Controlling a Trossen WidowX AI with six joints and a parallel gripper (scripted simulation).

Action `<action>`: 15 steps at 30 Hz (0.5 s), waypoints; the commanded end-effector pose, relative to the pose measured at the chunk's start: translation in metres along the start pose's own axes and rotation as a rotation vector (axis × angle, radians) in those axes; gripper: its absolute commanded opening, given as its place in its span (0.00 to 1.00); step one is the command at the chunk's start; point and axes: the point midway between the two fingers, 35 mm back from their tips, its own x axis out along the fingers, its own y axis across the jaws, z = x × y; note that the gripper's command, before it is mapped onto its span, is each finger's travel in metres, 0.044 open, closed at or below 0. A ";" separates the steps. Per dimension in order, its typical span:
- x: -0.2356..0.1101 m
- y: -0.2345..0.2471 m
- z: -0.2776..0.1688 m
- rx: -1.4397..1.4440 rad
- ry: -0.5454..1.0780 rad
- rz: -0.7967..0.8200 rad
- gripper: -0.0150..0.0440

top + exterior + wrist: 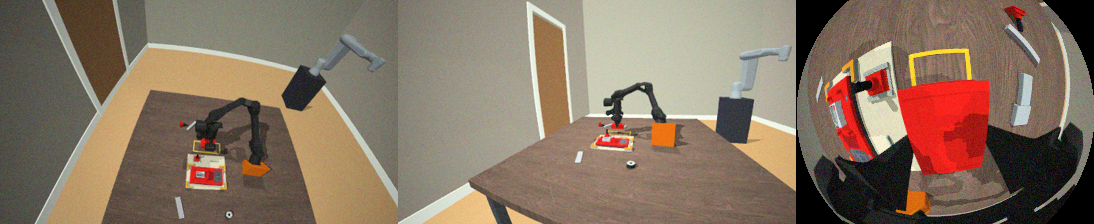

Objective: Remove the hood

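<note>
My gripper [208,141] [618,124] is shut on the red hood [948,125] [208,141] [618,126] and holds it a little above the table, over the yellow-outlined marked area [194,146] [912,70] [627,131]. In the wrist view the hood fills the middle and covers the near side of the yellow outline. The red toy car [206,175] [613,141] [843,119] sits on a cream board [215,161] [630,147] [879,116] with orange corners, just in front of the marked area.
A red piece with a black stem and a separate grey bar lie behind the marked area. A grey strip [179,207] [578,157] and a small black wheel [229,214] [630,164] lie near the table's front. The arm's orange base [255,168] [663,135] stands right of the board.
</note>
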 end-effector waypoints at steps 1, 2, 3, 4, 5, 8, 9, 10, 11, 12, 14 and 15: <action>0.003 0.000 -0.001 -0.005 0.001 -0.004 0.25; 0.004 0.000 -0.001 -0.005 0.001 -0.004 0.25; 0.004 0.000 -0.001 -0.005 0.001 -0.004 0.25; 0.005 -0.001 -0.001 -0.005 0.001 -0.004 0.25; 0.005 -0.001 -0.001 -0.005 0.001 -0.004 0.25; 0.007 -0.001 -0.001 -0.005 0.001 -0.005 0.25; 0.008 -0.001 -0.001 -0.005 0.001 -0.005 0.25; 0.008 -0.001 -0.001 -0.005 0.001 -0.005 0.25; 0.009 -0.001 -0.001 -0.005 0.001 -0.005 0.25; 0.009 -0.001 -0.001 -0.005 0.001 -0.005 0.25; 0.011 -0.001 -0.001 -0.005 0.001 -0.005 0.25; 0.011 -0.001 -0.001 -0.005 0.001 -0.005 0.25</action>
